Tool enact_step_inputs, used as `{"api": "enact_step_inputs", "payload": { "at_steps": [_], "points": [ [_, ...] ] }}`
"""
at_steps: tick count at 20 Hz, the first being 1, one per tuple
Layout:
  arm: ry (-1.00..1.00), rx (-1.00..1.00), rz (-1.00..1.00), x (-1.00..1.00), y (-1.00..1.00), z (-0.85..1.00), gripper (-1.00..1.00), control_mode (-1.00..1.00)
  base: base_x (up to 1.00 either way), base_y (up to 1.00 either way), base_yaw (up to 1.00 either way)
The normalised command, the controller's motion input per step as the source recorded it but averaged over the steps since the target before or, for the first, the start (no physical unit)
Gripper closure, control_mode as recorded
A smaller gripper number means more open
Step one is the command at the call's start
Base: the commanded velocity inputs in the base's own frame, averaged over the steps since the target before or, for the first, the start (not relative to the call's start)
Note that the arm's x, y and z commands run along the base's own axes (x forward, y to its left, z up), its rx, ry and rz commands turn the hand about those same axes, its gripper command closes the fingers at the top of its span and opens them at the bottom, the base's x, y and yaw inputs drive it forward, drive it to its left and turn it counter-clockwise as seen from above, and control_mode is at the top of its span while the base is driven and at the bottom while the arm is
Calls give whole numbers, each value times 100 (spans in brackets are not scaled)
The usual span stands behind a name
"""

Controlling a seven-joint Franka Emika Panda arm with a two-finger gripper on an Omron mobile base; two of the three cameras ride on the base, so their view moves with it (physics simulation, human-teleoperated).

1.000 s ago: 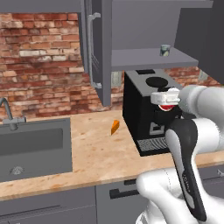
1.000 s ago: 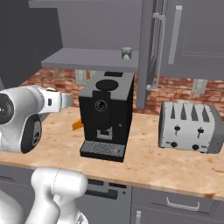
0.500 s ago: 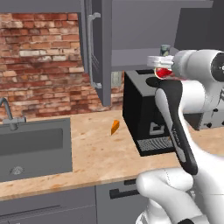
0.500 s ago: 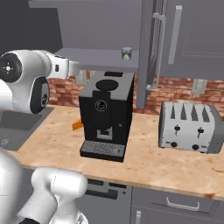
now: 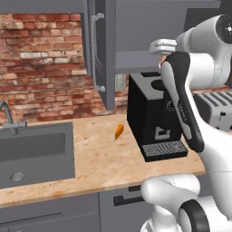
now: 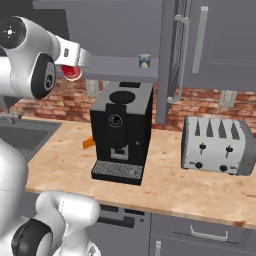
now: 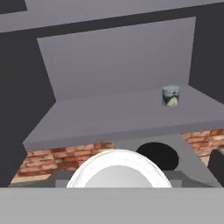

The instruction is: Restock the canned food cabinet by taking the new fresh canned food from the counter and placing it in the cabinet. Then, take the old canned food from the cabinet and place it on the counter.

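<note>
Hand (image 6: 75, 67) grips red can (image 6: 71, 73) before cabinet shelf (image 6: 117, 67).

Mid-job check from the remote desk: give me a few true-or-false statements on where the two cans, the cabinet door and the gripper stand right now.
1. The red can is held in the gripper, raised near the front of the cabinet shelf. True.
2. The grey-blue can lies on the counter by the toaster. False: it stands upright on the cabinet shelf, apart from the red can.
3. The cabinet door is open. True.
4. The red can already rests on the shelf. False: it is at the gripper, in front of the shelf's edge.
5. A small orange thing lies on the counter beside the coffee machine. True.
</note>
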Motion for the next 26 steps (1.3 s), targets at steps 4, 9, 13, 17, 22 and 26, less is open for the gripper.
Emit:
{"api": "enact_step_inputs", "payload": {
  "at_steps": [4,9,13,17,22,26],
  "points": [
    [0,0,0,39,0,-46,100,-100,0,0,0],
    [0,0,0,75,0,-20,100,-100,0,0,0],
    [0,0,0,86,0,-3,100,-100,0,0,0],
    [0,0,0,88,0,-1,100,-100,0,0,0],
    [0,0,0,82,0,0,100,-100,0,0,0],
    [0,-1,0,62,0,-16,100,-100,0,0,0]
  ]
}}
